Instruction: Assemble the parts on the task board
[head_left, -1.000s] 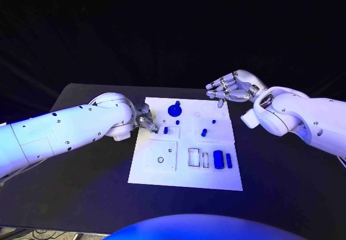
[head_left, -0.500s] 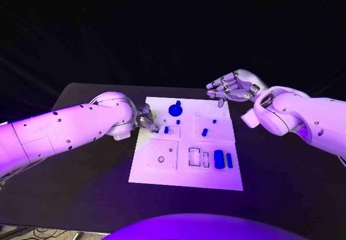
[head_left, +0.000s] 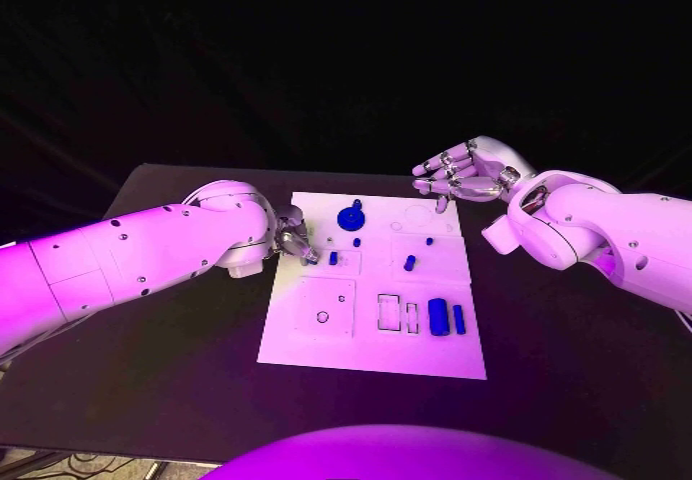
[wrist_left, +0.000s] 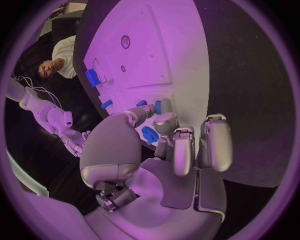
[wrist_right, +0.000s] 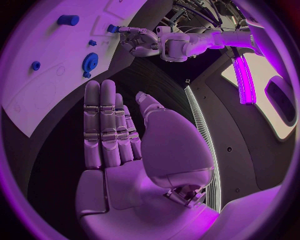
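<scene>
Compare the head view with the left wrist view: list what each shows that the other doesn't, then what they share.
Head view alone: the whole task board and the left arm reaching in.

Left wrist view alone: the left hand's palm and fingers from behind, with a small blue part close by the fingers; whether it is pinched I cannot tell.

Both: the board, the left hand at its left edge, the right hand held open over the far right corner, and scattered blue parts.
</scene>
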